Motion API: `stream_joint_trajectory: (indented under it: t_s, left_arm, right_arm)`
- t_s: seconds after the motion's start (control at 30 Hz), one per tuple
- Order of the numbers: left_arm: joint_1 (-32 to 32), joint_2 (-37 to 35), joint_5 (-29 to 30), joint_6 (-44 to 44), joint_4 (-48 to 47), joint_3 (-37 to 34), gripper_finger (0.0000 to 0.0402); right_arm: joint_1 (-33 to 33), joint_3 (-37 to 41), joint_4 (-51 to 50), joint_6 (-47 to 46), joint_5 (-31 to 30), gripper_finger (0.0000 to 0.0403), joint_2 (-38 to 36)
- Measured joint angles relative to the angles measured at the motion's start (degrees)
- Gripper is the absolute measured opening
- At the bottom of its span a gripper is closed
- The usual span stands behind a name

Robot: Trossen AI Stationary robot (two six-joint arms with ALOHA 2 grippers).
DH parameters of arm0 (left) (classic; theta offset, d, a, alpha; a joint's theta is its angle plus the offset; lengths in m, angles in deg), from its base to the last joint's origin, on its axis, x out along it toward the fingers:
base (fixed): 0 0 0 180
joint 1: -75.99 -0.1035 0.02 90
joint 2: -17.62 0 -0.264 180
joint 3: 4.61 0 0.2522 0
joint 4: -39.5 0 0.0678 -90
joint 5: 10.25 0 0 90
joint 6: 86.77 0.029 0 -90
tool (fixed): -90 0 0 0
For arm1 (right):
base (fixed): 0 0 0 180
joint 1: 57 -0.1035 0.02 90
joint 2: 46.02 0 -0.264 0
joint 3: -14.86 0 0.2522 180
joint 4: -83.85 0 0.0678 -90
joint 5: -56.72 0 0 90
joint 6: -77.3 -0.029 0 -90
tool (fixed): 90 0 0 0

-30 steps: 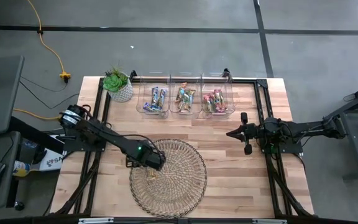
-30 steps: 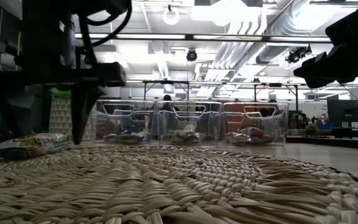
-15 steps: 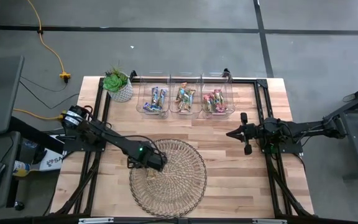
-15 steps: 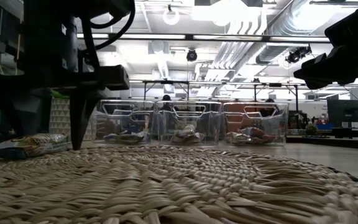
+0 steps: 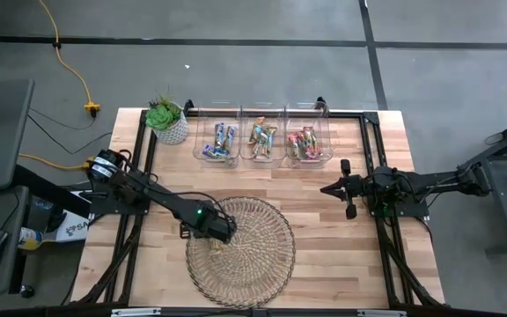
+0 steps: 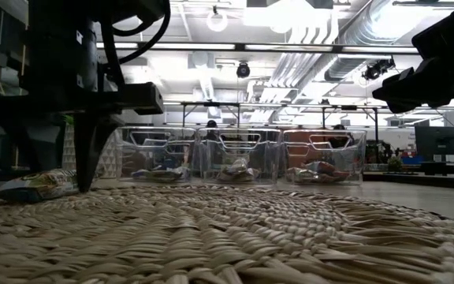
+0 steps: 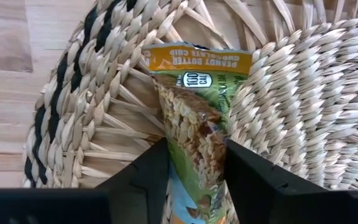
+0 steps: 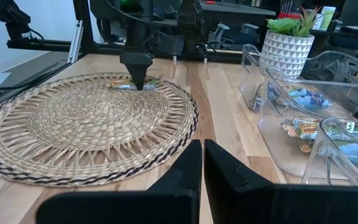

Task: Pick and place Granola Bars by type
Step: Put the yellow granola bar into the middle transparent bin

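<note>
The left gripper (image 7: 194, 180) pinches a green granola bar (image 7: 194, 118) on the wicker mat (image 5: 249, 255) atop the wooden table (image 5: 341, 246).

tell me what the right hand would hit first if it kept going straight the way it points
Judging by the right wrist view, the shut right hand points across bare table toward the round wicker mat. The mat's near edge would likely come first, then the left hand on the granola bar; depth is unclear.
</note>
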State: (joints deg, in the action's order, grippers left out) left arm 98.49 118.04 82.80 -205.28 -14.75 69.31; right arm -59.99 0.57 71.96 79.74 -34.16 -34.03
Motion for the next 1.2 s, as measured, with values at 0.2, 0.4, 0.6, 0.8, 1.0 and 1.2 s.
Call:
stream_joint_trajectory:
  t_s: [0.2,0.4,0.6,0.8,1.0,1.2]
  left_arm:
    - [0.0,0.02,0.0,0.17,0.04,0.0,0.0112]
    - [0.0,0.02,-0.21,1.17,-0.06,0.23,0.0092]
    - [0.0,0.07,-0.2,2.55,-1.12,1.59,0.0077]
    - [0.0,-0.52,0.4,3.89,-4.11,3.64,0.0073]
    - [0.0,-2.02,4.03,9.38,-5.54,7.42,0.0073]
    - [0.04,-3.92,10.26,25.28,-3.43,12.85,0.0073]
  right_arm:
    - [0.0,0.0,0.02,-0.02,0.0,0.0,0.0]
    - [0.0,0.0,0.04,0.0,0.0,0.0,0.0]
    - [0.0,0.0,0.04,0.0,0.0,0.0,0.0]
    - [-0.02,0.0,0.04,0.0,0.0,0.0,0.0]
    - [0.0,0.01,0.11,0.0,-0.02,0.0,0.01]
    - [-0.02,0.0,0.04,0.0,0.01,0.0,0.33]
